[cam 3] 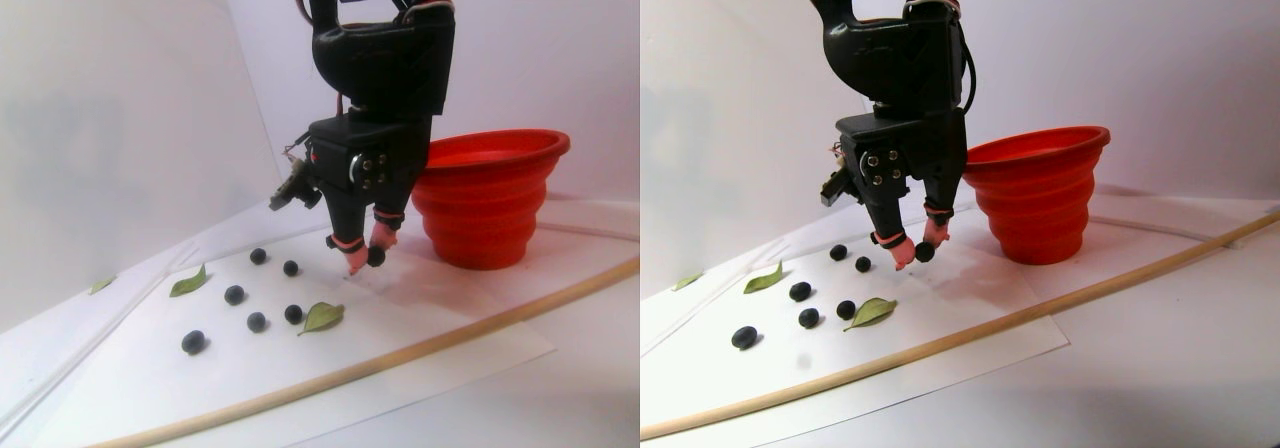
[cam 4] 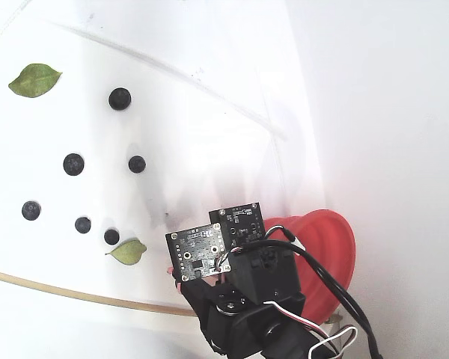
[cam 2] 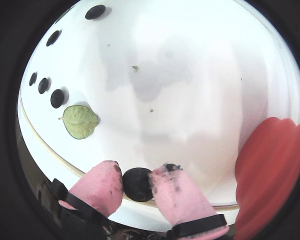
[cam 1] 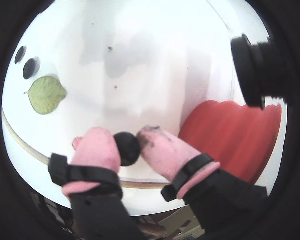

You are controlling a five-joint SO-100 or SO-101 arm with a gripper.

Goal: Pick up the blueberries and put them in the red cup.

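While you read these views together, note that the gripper (cam 1: 132,142) is clamped on one blueberry (cam 1: 127,148), which sits pinched between its two pink-sleeved fingertips (cam 2: 97,185) and is lifted clear of the white sheet (cam 3: 330,353). The step in hand is judged to be the carry: the pick looks complete and the release is not yet made. The red cup (cam 3: 487,198) stands upright just beside the gripper, on the right in the stereo pair view, with its wide rim above fingertip level. Your next move therefore calls for a rise until the berry clears that rim, a short traverse over the mouth, and only then a parting of the fingers.

Both wrist views show the grip itself, the berry held across its middle, with the cup's ribbed wall (cam 2: 270,170) at the right edge. They cannot tell you how high the fingertips hang. The stereo pair view supplies that, showing the berry off the surface and below the cup's rim. The remaining blueberries (cam 4: 73,164) lie well apart from the gripper on the far side from the cup, six in the fixed view, among the green leaves (cam 4: 34,79). That view hides the fingertips behind the arm's body (cam 4: 247,299), so it says nothing of the grasp.
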